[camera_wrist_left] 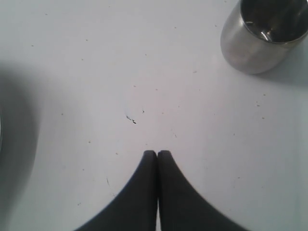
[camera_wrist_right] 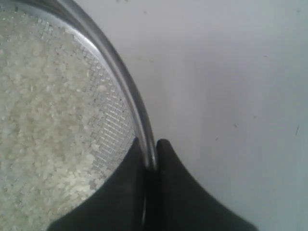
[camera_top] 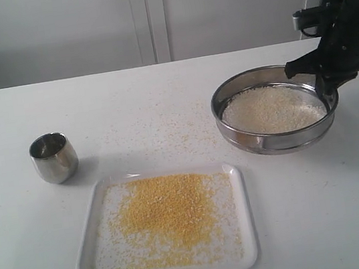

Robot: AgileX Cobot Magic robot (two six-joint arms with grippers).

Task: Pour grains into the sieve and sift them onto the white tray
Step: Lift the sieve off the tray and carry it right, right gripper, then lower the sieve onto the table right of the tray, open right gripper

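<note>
Right wrist view: right tool (camera_wrist_right: 150,145) pinches steel sieve (camera_wrist_right: 121,79) rim — left tool (camera_wrist_left: 157,154) closed, empty.

Right arm (camera_top: 354,13) black; left gripper (camera_wrist_left: 157,153) fingers matte black, tapered

The steel cup (camera_wrist_left: 263,38) is being cropped by the left wrist view's edge; the right tool (camera_wrist_right: 150,143) is hiding part of the rim of the sieve (camera_wrist_right: 118,72).
</note>
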